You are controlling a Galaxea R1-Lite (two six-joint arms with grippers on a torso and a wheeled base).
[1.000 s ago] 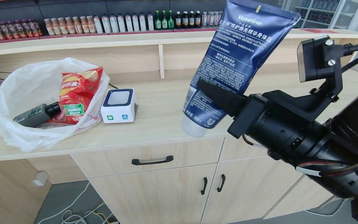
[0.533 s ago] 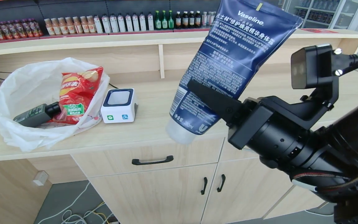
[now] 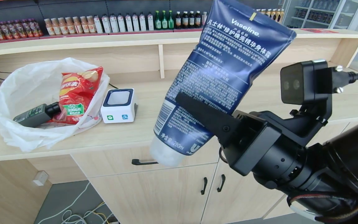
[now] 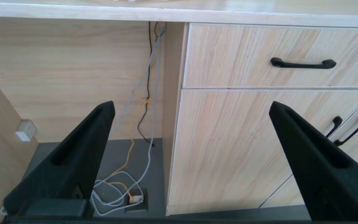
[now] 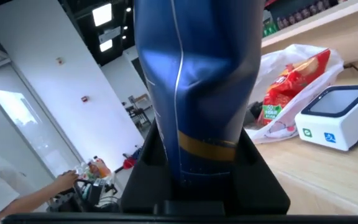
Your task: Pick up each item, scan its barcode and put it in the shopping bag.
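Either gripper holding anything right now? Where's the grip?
Right gripper clamps the blue lotion tube across its lower body, above the cap. Left gripper is open, empty.

Bottles (image 3: pixel 120 21) line the back shelf (image 3: pixel 82 33) behind the wooden counter (image 3: pixel 148 93), and loose cables (image 3: pixel 70 214) lie below the cabinets (image 3: pixel 154 193).

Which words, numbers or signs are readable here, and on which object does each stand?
"280ml": low on the dark blue plastic tube held in the right hand, near its clear cap.
"-50": on the green label of the red crisp bag inside the white plastic shopping bag.
Small white lines on the tube and the white scanner box's two icons: too small to read.
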